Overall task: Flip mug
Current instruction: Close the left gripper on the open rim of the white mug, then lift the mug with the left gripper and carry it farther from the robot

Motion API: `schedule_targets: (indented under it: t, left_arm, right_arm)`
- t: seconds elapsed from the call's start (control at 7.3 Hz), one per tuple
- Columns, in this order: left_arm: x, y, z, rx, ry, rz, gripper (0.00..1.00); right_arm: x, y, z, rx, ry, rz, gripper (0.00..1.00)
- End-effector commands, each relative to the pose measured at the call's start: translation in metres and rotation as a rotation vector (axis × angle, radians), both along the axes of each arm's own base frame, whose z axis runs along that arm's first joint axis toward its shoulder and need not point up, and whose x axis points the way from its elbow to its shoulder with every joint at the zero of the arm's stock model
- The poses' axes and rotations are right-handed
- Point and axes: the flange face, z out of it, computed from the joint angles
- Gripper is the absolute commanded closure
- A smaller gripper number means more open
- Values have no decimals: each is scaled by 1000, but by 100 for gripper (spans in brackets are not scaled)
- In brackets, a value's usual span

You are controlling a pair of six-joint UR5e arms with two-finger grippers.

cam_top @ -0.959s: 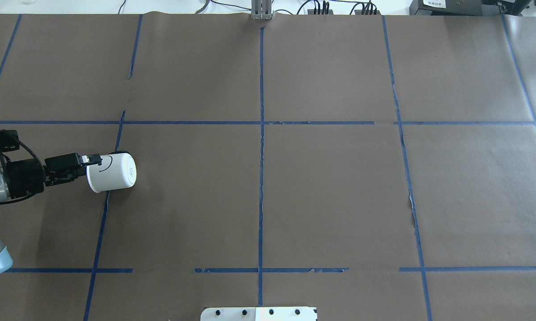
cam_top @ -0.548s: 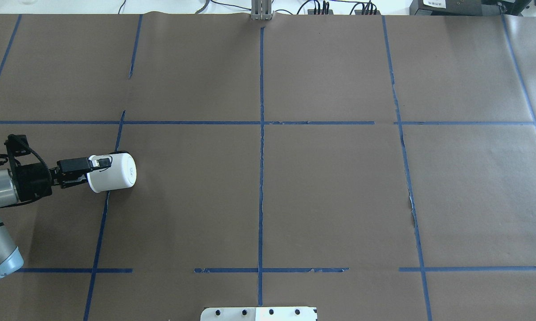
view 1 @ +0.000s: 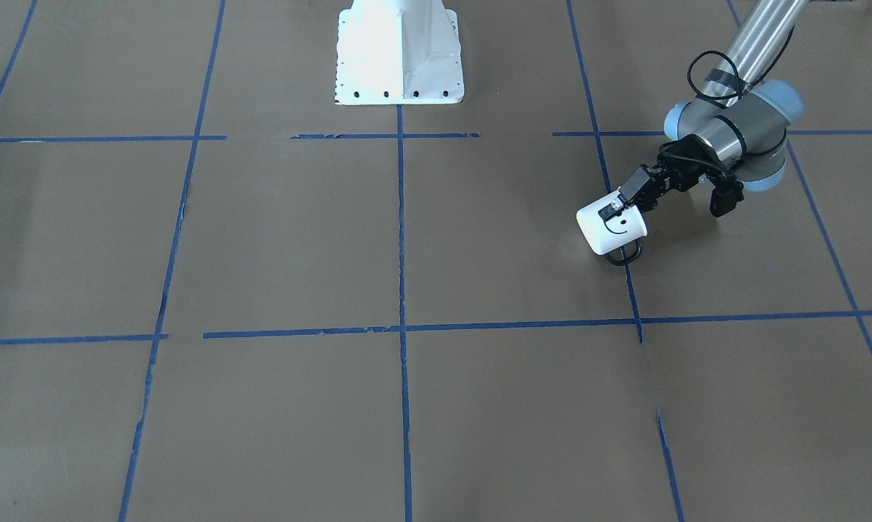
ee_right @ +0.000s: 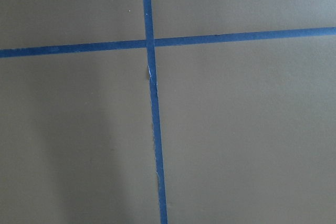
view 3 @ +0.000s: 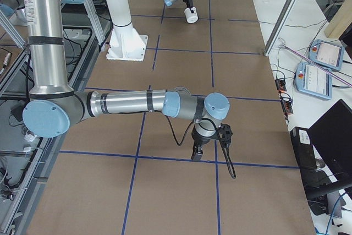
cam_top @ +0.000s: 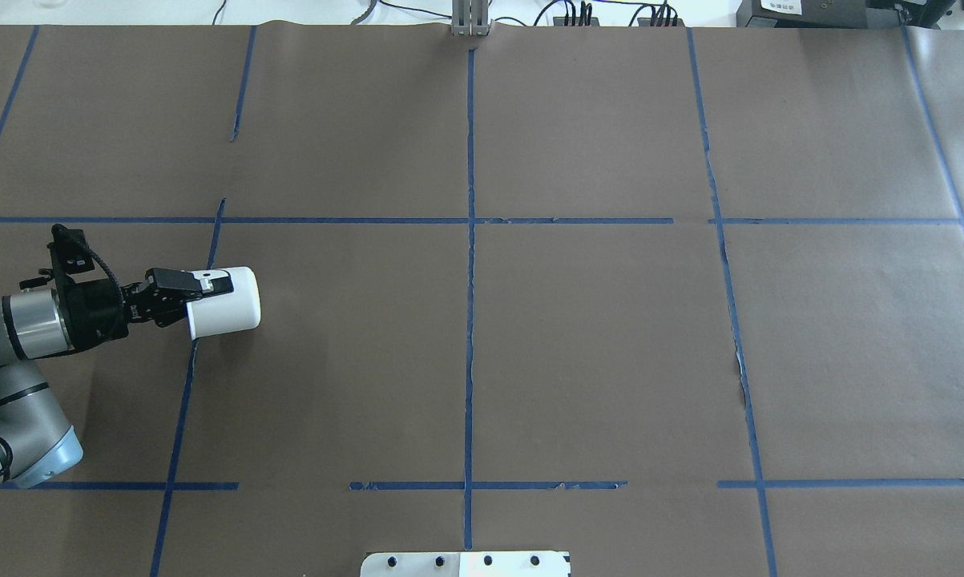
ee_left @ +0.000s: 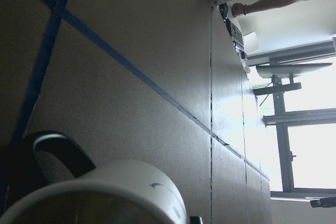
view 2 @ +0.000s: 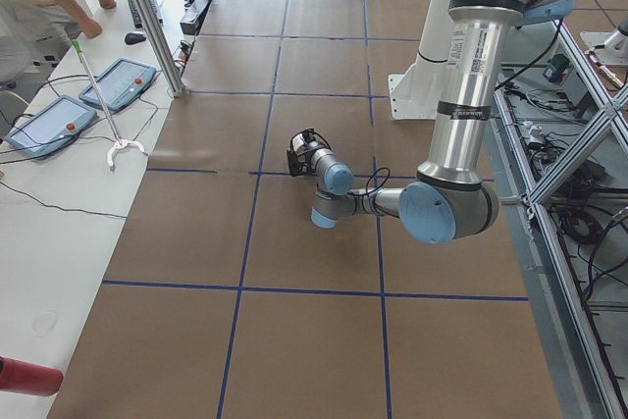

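Observation:
The white mug (cam_top: pixel 229 300) with a black smiley face (view 1: pixel 623 225) lies tilted on its side at the table's left part. Its black handle (view 1: pixel 622 255) points down toward the table. My left gripper (cam_top: pixel 199 295) is shut on the mug's rim, one finger (cam_top: pixel 209 281) outside the wall and the other inside. The left wrist view shows the mug's rim (ee_left: pixel 113 182) and handle (ee_left: pixel 50 148) up close. My right gripper (view 3: pixel 197 155) shows only in the exterior right view, low over the table; it is open.
The brown paper table cover (cam_top: pixel 594 336) carries blue tape grid lines (cam_top: pixel 470 280). The robot's white base plate (view 1: pixel 399 54) is at the near middle edge. Operator consoles (view 2: pixel 88 105) lie beyond the far edge.
The left arm has moved right and turned its wrist. The mug has shifted slightly right and rotated, and its side still shows to the overhead camera.

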Motion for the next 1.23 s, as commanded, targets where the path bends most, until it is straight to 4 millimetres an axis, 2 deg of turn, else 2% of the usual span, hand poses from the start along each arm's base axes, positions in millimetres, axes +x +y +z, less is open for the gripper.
schedule_targets:
  t: [0.0,0.14,0.27,0.68,1.1]
  left_arm:
    - [10,-15,-31,-1,64,2,100]
    - [10,-21,-58,23,97,-4,100]
    - [17,-25,-77,5,59,2,100]
    - [50,-36,-143,-140,-199,94,100]
    - [104,-67,-228,-249,-467,157,100]
  right_arm:
    - [0,1,1,-1,0,0,0]
    - [0,0,0,0,0,0,0]
    - [0,0,0,0,0,0,0]
    - [0,0,0,0,0,0,0]
    - [0,0,0,0,0,0,0]
